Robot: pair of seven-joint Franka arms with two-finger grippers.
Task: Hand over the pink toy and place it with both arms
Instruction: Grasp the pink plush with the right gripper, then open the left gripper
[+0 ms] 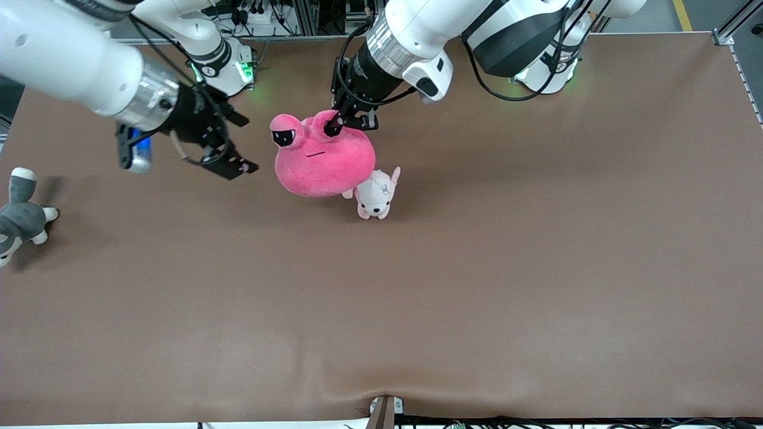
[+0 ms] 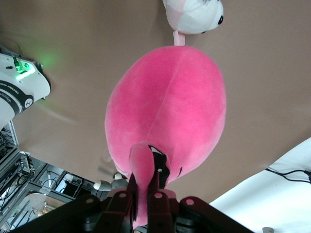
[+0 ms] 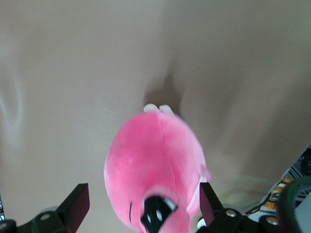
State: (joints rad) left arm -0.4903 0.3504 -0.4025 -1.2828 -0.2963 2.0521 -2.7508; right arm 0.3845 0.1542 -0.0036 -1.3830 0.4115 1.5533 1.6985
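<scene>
The pink toy [image 1: 322, 158], a hot-pink round plush with black eyes, hangs above the table. My left gripper [image 1: 343, 122] is shut on one of its bulging eye stalks and holds it up. In the left wrist view the toy's body [image 2: 167, 109] fills the middle, with the stalk pinched between my fingers [image 2: 155, 191]. My right gripper [image 1: 223, 158] is open and empty in the air beside the toy, toward the right arm's end. In the right wrist view the toy [image 3: 155, 170] sits between my open fingers [image 3: 75, 204], with its eye facing the camera.
A small pale pink-and-white puppy plush [image 1: 377, 193] lies on the brown table [image 1: 477, 268] just under and beside the pink toy. A grey-and-white plush animal [image 1: 21, 217] lies at the right arm's end of the table.
</scene>
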